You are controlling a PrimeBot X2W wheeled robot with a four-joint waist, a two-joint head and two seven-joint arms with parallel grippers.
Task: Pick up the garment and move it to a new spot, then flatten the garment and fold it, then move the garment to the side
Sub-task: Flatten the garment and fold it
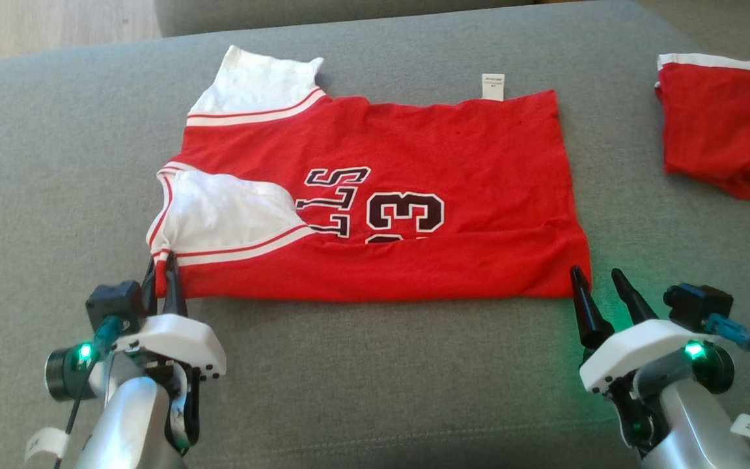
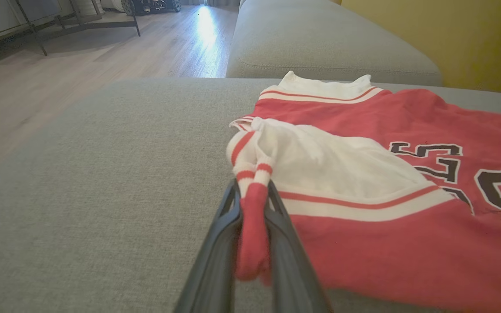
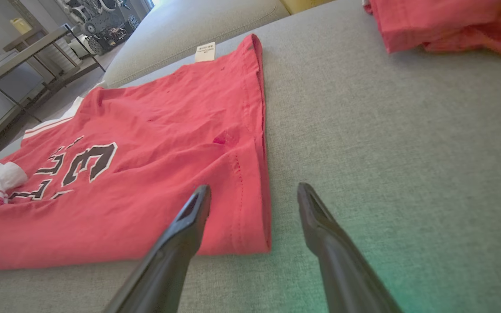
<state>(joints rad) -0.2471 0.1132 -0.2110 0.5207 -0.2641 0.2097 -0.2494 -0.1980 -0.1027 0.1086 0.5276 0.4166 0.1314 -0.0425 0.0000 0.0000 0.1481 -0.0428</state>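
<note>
The garment [image 1: 414, 169] is a red jersey with white sleeves and dark lettering, lying flat on a grey couch cushion [image 1: 381, 365], its near edge folded over the numbers. My left gripper [image 1: 161, 279] is shut on the jersey's near-left corner; in the left wrist view that gripper [image 2: 253, 204] pinches a bunched red-and-white strip of the garment [image 2: 363, 174]. At the jersey's near-right corner my right gripper [image 1: 597, 275] stands open. The right wrist view has its fingers [image 3: 252, 195] straddling the hem of the garment [image 3: 146, 174], the corner between them, not yet gripped.
A second red piece of clothing [image 1: 726, 130] with a white band lies at the cushion's far right, also red cloth [image 3: 442, 21] in the right wrist view. Beyond the cushion are another grey cushion [image 2: 328, 48], a wooden floor [image 2: 102, 43] and metal furniture legs.
</note>
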